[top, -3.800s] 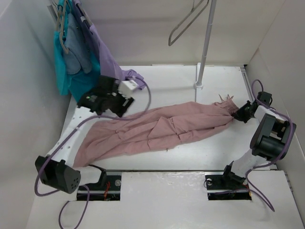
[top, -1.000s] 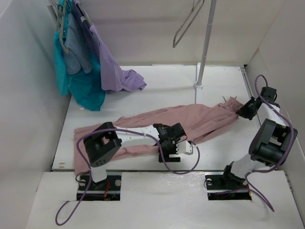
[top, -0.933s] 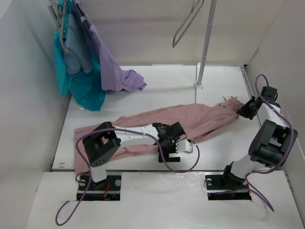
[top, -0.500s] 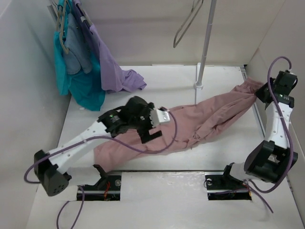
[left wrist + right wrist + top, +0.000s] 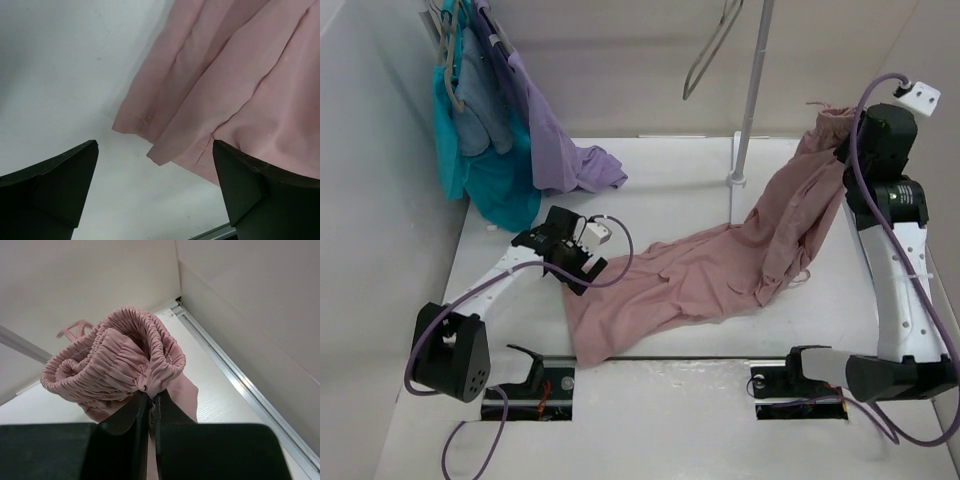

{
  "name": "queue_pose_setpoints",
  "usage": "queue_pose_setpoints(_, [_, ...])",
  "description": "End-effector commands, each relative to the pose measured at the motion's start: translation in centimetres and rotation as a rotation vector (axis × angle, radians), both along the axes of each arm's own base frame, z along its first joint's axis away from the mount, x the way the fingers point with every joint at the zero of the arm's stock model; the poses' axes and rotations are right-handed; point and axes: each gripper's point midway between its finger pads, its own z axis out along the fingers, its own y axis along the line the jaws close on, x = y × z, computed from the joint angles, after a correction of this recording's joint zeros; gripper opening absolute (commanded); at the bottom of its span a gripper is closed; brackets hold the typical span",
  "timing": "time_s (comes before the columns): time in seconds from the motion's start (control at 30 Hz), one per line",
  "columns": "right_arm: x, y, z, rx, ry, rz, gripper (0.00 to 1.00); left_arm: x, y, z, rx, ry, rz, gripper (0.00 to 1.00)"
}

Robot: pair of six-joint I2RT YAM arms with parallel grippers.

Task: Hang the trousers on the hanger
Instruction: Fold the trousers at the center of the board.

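The dusty-pink trousers point(image 5: 720, 265) hang from their gathered waistband point(image 5: 115, 350) at the right and trail down onto the table, legs spread toward the front left. My right gripper point(image 5: 848, 150) is raised high and shut on the waistband, as the right wrist view point(image 5: 150, 396) shows. My left gripper point(image 5: 577, 274) is open and empty, low over the table at the leg ends; the hems point(image 5: 165, 150) lie just beyond its fingers point(image 5: 70, 175). The thin grey hanger point(image 5: 712, 50) hangs at the top of the pole point(image 5: 750, 90), left of the raised waistband.
Teal point(image 5: 485, 170) and lilac point(image 5: 555, 145) garments hang at the back left; the lilac one pools on the table. The pole's base point(image 5: 737, 180) stands at the back centre. White walls close in on the left, back and right.
My right gripper has lifted the waistband from the table up toward the back right, dragging the trousers right. My left arm has swung from the middle of the trousers to the leg ends.
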Motion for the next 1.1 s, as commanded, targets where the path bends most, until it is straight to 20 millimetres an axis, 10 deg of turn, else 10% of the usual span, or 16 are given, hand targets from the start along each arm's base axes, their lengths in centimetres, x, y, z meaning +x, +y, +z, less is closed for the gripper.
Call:
queue_pose_setpoints(0.0, [-3.3,-0.9,5.2,-0.086,-0.091,-0.160,0.00,0.2,0.4,-0.3,0.001,-0.022,0.052,0.96])
queue_pose_setpoints(0.07, [-3.4,0.9,6.0,-0.106,-0.101,-0.121,0.00,-0.1,0.2,-0.9,-0.007,-0.003,0.030,0.94])
queue_pose_setpoints(0.17, [-3.4,9.5,6.0,-0.105,-0.123,0.067,0.00,0.0,0.8,-2.7,0.016,0.029,0.029,0.62])
queue_pose_setpoints(0.2, [-3.5,8.8,5.2,-0.122,-0.102,0.021,0.00,0.2,1.1,-3.0,0.017,0.034,0.041,0.56])
queue_pose_setpoints(0.33, [-6.6,23.4,2.0,-0.136,-0.098,0.305,0.00,0.7,2.9,-4.2,0.017,0.073,0.095,0.49])
queue_pose_setpoints(0.6, [-10.5,44.6,-9.4,-0.107,0.064,0.725,0.00,1.8,5.0,-3.5,-0.048,0.060,0.183,0.49])
queue_pose_setpoints(0.83, [-15.0,55.0,-13.3,-0.058,0.105,0.990,0.00,1.5,5.8,-4.5,-0.076,0.085,0.205,0.48])
queue_pose_setpoints(1.07, [-17.1,56.4,-11.7,-0.039,0.009,1.159,0.00,3.2,7.8,-3.6,-0.095,0.055,0.285,0.48])
